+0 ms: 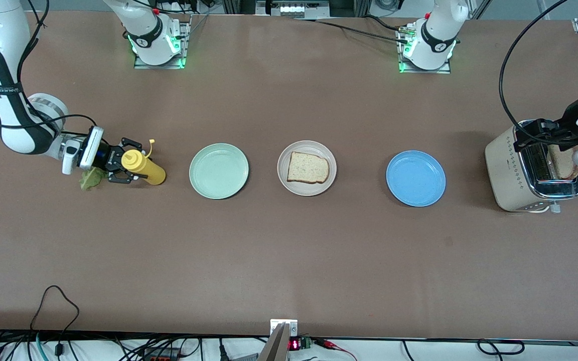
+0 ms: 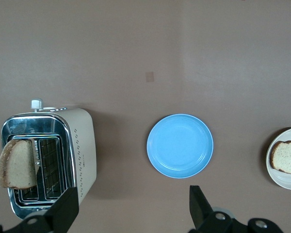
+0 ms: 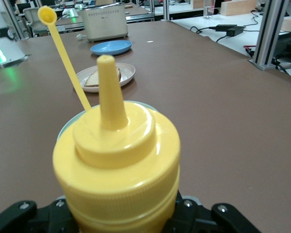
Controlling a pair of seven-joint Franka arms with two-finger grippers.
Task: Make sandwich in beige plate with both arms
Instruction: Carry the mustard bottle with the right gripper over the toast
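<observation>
The beige plate (image 1: pixel 283 176) sits mid-table with one slice of bread (image 1: pixel 308 167) on it; both also show in the left wrist view, the plate (image 2: pixel 281 178) and the bread (image 2: pixel 287 158). A second bread slice (image 1: pixel 565 161) stands in the toaster (image 1: pixel 512 170), seen as well in the left wrist view (image 2: pixel 17 164). My left gripper (image 1: pixel 545 133) hovers over the toaster, open and empty (image 2: pixel 131 208). A green lettuce leaf (image 1: pixel 91 178) lies on the table under my right gripper (image 1: pixel 131 163), which is shut on a yellow squeeze bottle (image 1: pixel 146 169) that fills the right wrist view (image 3: pixel 119 160).
A mint-green plate (image 1: pixel 219 170) lies between the bottle and the beige plate. A blue plate (image 1: pixel 415 178) lies between the beige plate and the toaster, also in the left wrist view (image 2: pixel 180 145). The bottle's cap (image 3: pixel 47 14) hangs open on its strap.
</observation>
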